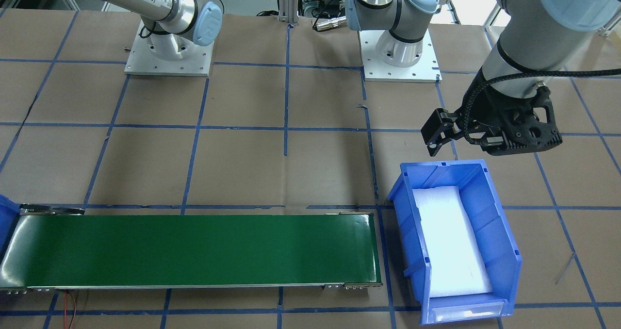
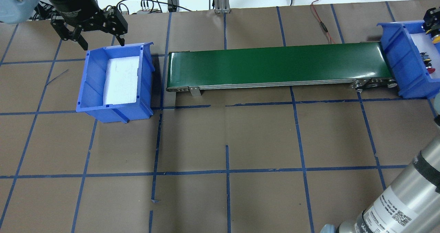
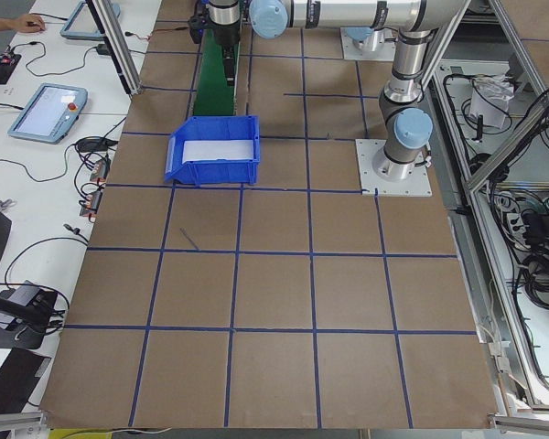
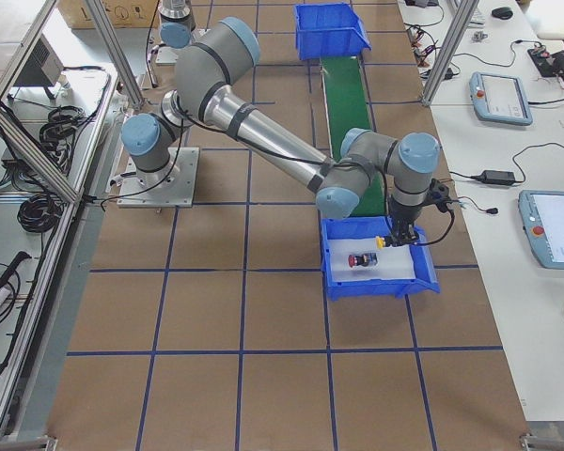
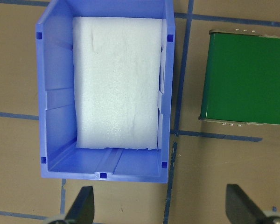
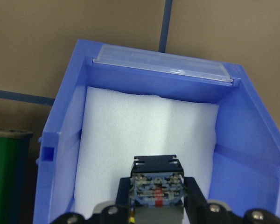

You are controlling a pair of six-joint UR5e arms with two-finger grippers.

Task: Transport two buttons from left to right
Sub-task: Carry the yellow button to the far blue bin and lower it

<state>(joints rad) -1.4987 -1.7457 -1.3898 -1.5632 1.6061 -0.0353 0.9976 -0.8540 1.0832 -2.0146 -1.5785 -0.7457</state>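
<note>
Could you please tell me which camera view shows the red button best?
The exterior right view: the red button lies in full sight on the foam of the near blue bin. The overhead view catches all of it near its right edge; the others miss it.
</note>
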